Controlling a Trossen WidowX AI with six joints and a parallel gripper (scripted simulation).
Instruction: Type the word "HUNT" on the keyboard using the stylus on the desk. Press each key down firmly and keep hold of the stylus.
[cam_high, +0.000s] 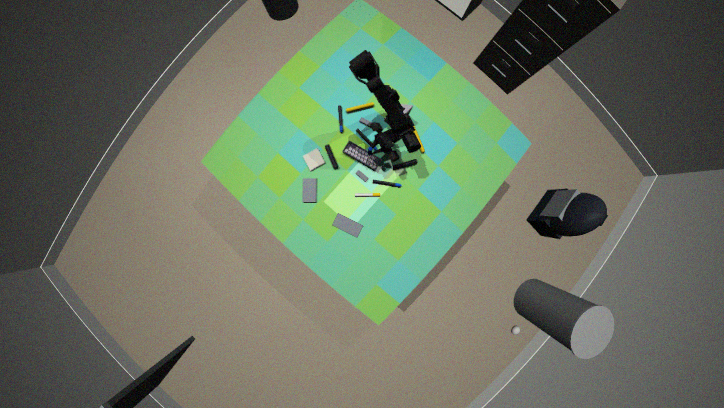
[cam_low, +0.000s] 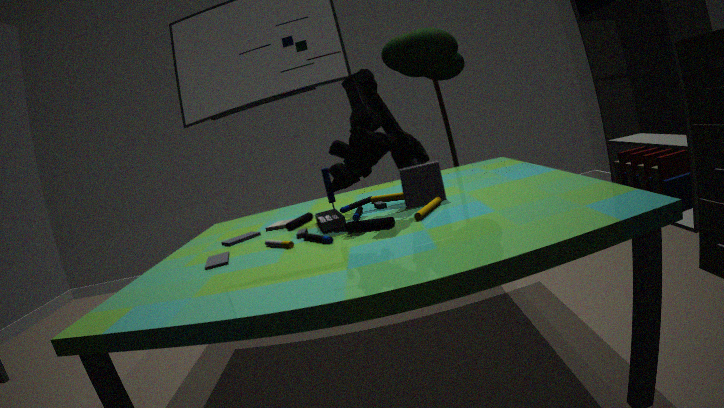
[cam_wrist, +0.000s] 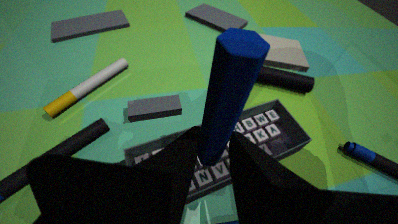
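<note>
The black keyboard (cam_high: 360, 155) (cam_low: 330, 221) (cam_wrist: 299, 139) lies on the desk with white lettered keys. My gripper (cam_low: 331, 184) (cam_wrist: 214, 135) is shut on the blue stylus (cam_low: 327, 183) (cam_wrist: 234, 85) and holds it nearly upright over the keyboard, leaning slightly. In the exterior view the thin tip is at or just above the keyboard's top; contact cannot be told. In the wrist view the fingers hide several middle keys and the tip. The N key (cam_wrist: 203, 176) and V key (cam_wrist: 219, 172) show just below the stylus's lower end. Keys B, W, E, K and A show on the right.
A small grey block (cam_high: 361, 175) (cam_wrist: 155, 107), a blue-ended black pen (cam_high: 385, 183) and a white-and-yellow stick (cam_high: 365, 195) (cam_wrist: 87, 87) lie beside the keyboard. A black cylinder (cam_high: 331, 156) (cam_wrist: 285, 80) and beige block (cam_high: 313, 159) (cam_wrist: 286, 51) lie beyond its other end. A grey panel (cam_low: 423, 183) stands near the arm base.
</note>
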